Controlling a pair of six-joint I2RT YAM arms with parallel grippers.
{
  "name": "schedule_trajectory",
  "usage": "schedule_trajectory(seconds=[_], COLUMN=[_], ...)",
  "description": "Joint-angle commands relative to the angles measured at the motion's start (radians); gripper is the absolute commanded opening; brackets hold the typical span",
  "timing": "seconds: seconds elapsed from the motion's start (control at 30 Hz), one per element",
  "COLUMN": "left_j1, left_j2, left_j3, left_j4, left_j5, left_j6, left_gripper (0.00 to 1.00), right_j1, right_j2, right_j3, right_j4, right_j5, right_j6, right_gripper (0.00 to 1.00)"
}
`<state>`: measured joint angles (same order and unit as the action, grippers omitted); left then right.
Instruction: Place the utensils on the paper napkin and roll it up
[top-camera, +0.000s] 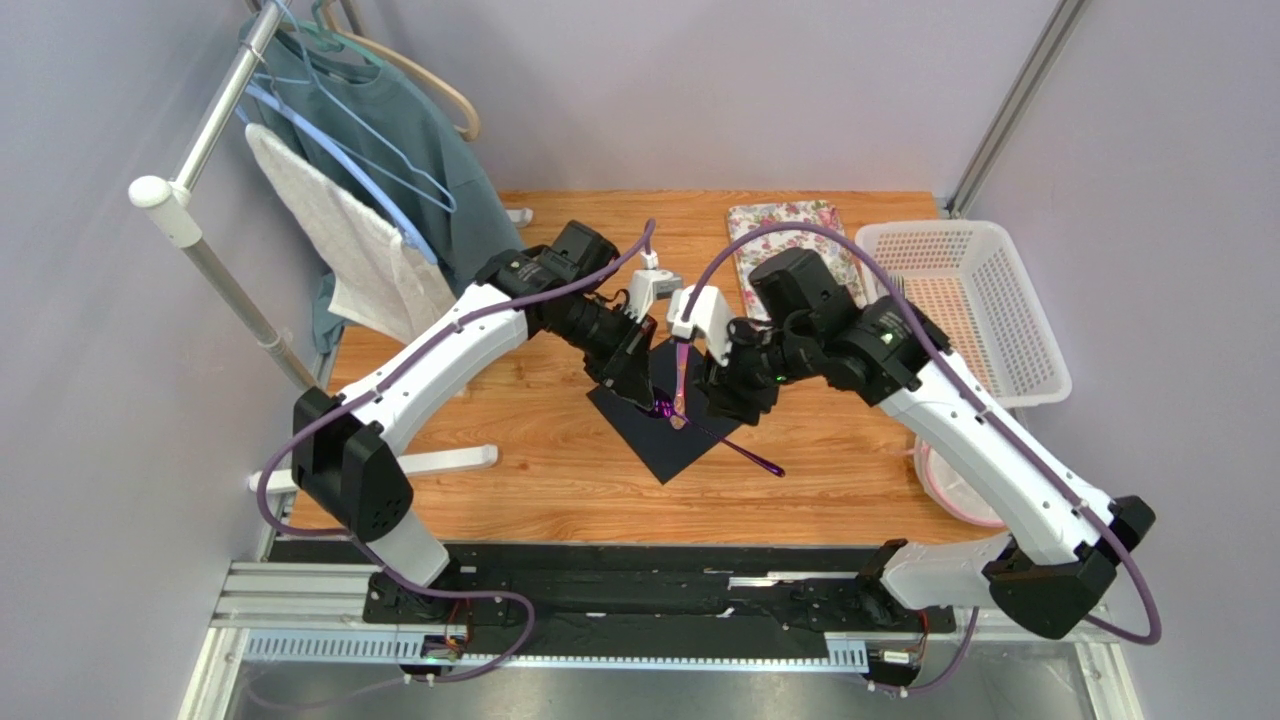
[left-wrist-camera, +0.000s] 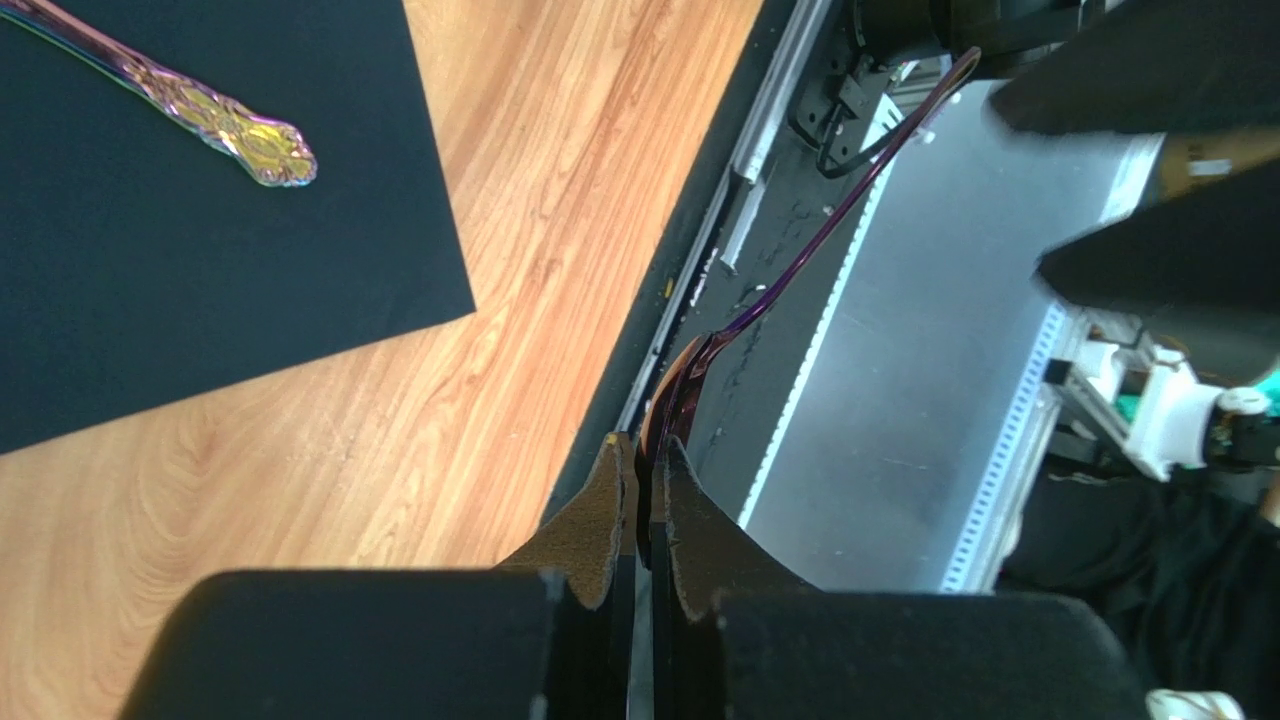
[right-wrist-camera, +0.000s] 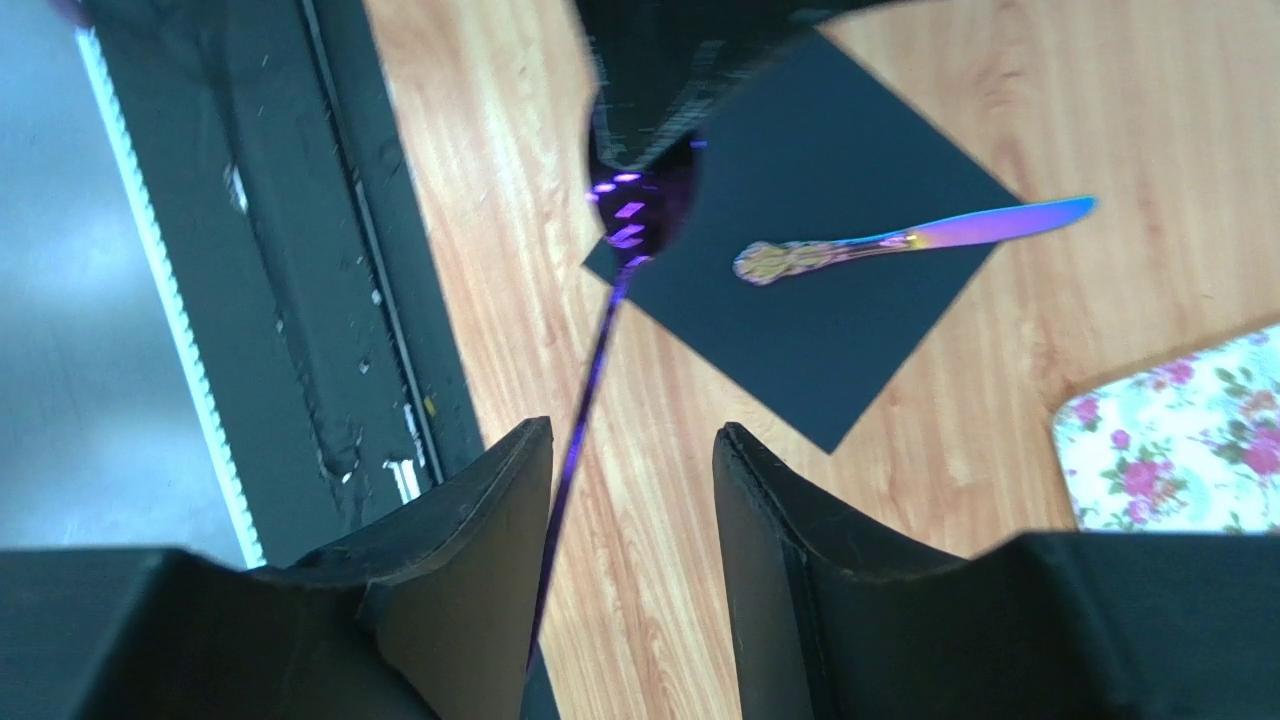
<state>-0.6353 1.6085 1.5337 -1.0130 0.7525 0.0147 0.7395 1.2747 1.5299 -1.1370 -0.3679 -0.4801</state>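
Pinching the glossy purple spoon, seemingly by its bowl, is the left end effector (right end effector spread).

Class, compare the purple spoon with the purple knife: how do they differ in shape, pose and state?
The glossy purple spoon with a round bowl is clamped by that bowl in the shut left gripper; the glossy purple flat-bladed knife is held by nothing.
The spoon is up in the air; the knife lies flat on the black paper napkin, blade tip over the wooden table.
Both are slim and shiny.
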Motion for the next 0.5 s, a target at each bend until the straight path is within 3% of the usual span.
schedule_trajectory(seconds=[0.0,0.13,0.47], left_j1=[0.022,0.032,0.048], left_j2=[0.031,0.045,0.062], left_j3=[0.052,0.049,0.051], left_j4=[-0.039,-0.035,-0.032], left_j5=[0.070,0.088,0.117], left_j6=[-0.048,-0.055,-0.065], left_gripper=[0.00,0.00,0.00], right_j1=[0.070,0.110,0.141], right_j2=[0.038,0.074,0.104], right_j3=[-0.014,-0.030,-0.054], right_j4=[-0.015,0.000,0.017], right_j5=[0.084,0.168,0.181], right_j6=[-0.038,-0.035,-0.015], right_gripper=[0.48,0.48,0.47])
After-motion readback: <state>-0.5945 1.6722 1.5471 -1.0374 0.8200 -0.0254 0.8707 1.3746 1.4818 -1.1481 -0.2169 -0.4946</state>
